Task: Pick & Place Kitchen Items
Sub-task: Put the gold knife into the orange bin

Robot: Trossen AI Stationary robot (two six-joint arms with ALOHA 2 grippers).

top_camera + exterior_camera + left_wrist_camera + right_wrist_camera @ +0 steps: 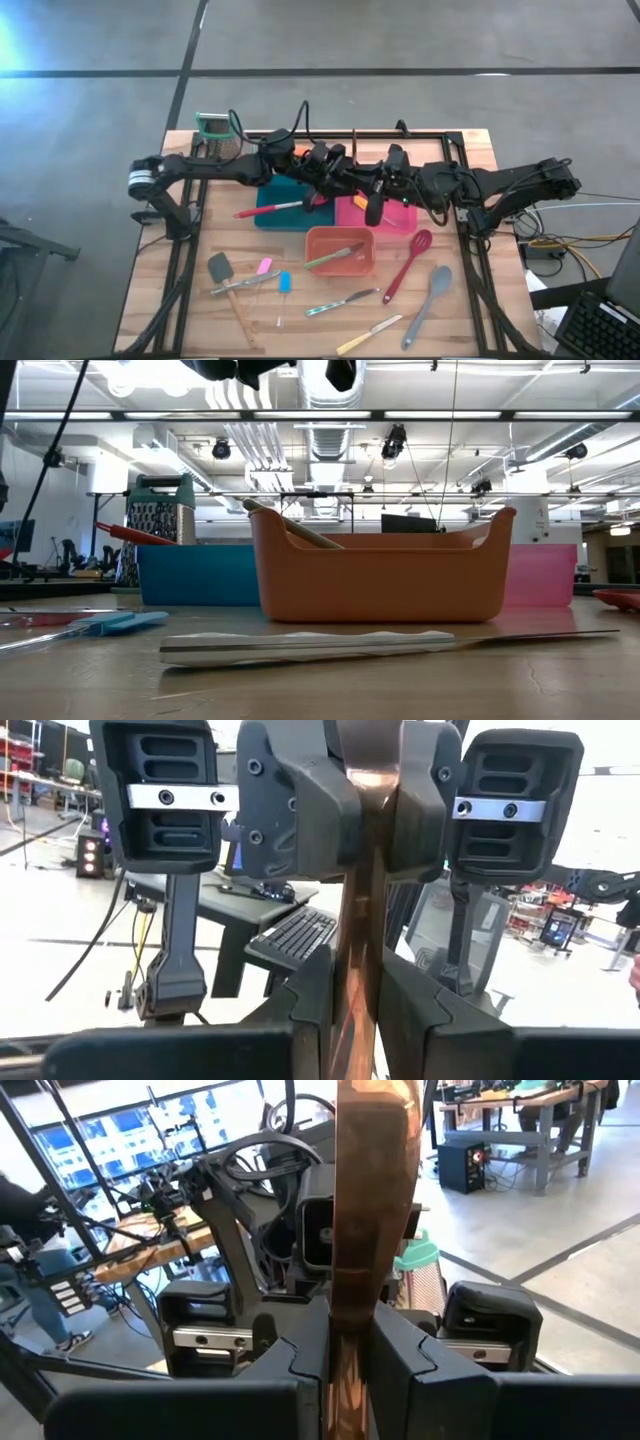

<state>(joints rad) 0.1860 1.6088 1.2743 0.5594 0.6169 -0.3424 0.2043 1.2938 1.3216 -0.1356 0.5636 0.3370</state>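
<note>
Two grippers clamped on one copper-coloured utensil.

Both arms meet above the middle of the table, over the seam between the blue tray (268, 218) and the pink tray (402, 220). The left gripper (360, 1010) is closed on the flat copper-coloured handle (362, 920), and the right gripper (350, 1360) pinches the same handle from the opposite side, so it is held in the air between them; its head cannot be made out. A red spoon (270, 209) lies across the blue tray and a green-handled utensil (335, 257) lies in the orange tray (312, 250). On the bare wood sit a second red spoon (408, 262), a grey spoon (430, 300), a black spatula (220, 268) and two knives (342, 302).
</note>
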